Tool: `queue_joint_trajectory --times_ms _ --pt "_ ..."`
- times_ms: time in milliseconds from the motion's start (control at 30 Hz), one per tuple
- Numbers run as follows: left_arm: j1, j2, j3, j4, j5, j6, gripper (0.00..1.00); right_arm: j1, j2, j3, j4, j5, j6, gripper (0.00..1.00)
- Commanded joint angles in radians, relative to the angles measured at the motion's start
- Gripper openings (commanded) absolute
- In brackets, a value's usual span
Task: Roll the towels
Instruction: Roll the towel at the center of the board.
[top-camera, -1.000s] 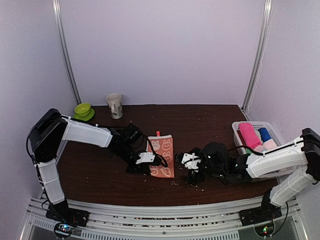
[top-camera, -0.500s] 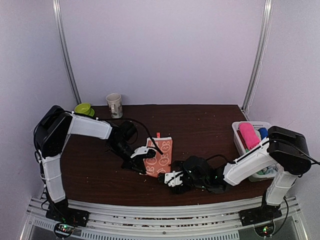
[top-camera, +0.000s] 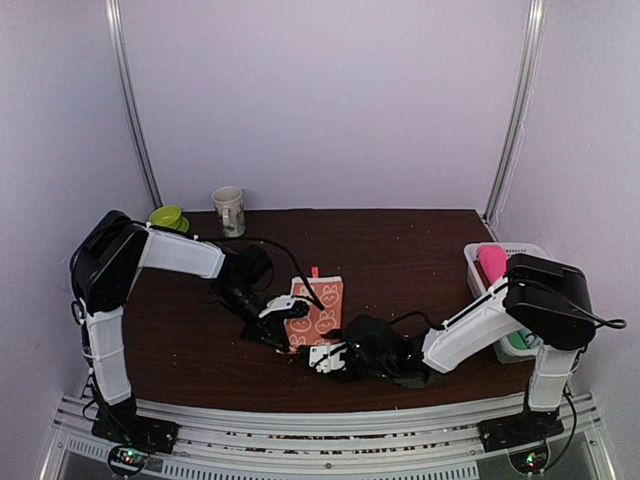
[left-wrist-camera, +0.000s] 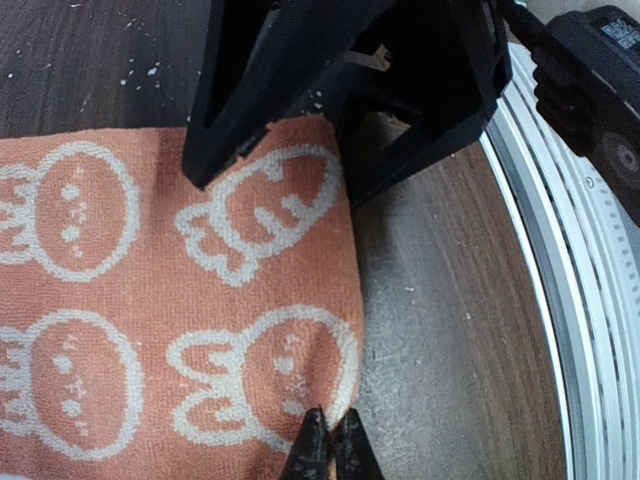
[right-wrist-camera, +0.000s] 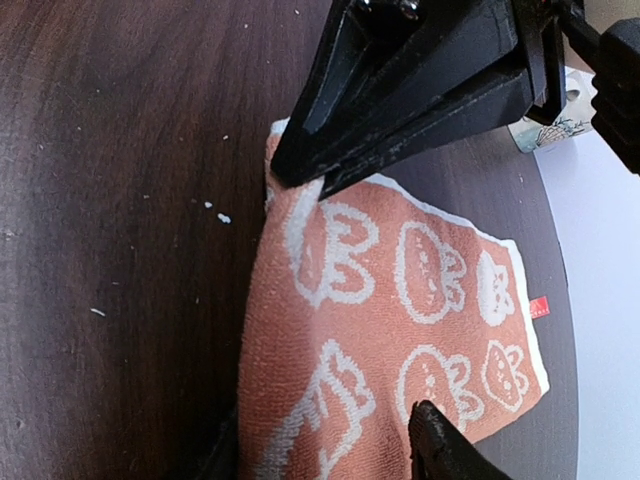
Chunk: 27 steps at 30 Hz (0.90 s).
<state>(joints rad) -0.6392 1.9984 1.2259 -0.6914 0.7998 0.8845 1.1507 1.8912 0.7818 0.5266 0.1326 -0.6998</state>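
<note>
On the dark desk (top-camera: 400, 240), the hot pink towel (top-camera: 491, 262) sits in the white basket (top-camera: 470, 256) at the right edge. The orange bunny towel (top-camera: 320, 303) lies spread out near the front middle. The right claw (right-wrist-camera: 325, 440) has its fingers apart, straddling the orange towel's near end, and the left claw (left-wrist-camera: 330, 450) is pinched together on the neighbouring near corner.

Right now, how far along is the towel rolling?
Done: the hot pink cloth towel appears rolled in the white plastic basket. In hand: the left gripper pinches one near corner of the flat orange bunny-print towel; the right gripper straddles the other, open. Left: rolling it.
</note>
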Motion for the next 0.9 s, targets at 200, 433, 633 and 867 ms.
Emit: queue_joint_trajectory --times_ms 200,433,633,867 --pt "0.019 0.001 0.026 -0.051 0.052 0.042 0.00 0.005 0.029 0.015 -0.098 0.019 0.053 0.23" --pt "0.039 -0.034 0.009 -0.050 0.040 0.043 0.19 -0.007 0.022 0.068 -0.187 -0.051 0.161 0.00" --pt "0.070 -0.143 -0.050 0.020 0.017 0.020 0.75 -0.032 -0.005 0.107 -0.292 -0.181 0.283 0.00" --pt "0.072 -0.218 -0.144 0.122 -0.023 -0.010 0.98 -0.112 -0.007 0.168 -0.400 -0.371 0.429 0.00"
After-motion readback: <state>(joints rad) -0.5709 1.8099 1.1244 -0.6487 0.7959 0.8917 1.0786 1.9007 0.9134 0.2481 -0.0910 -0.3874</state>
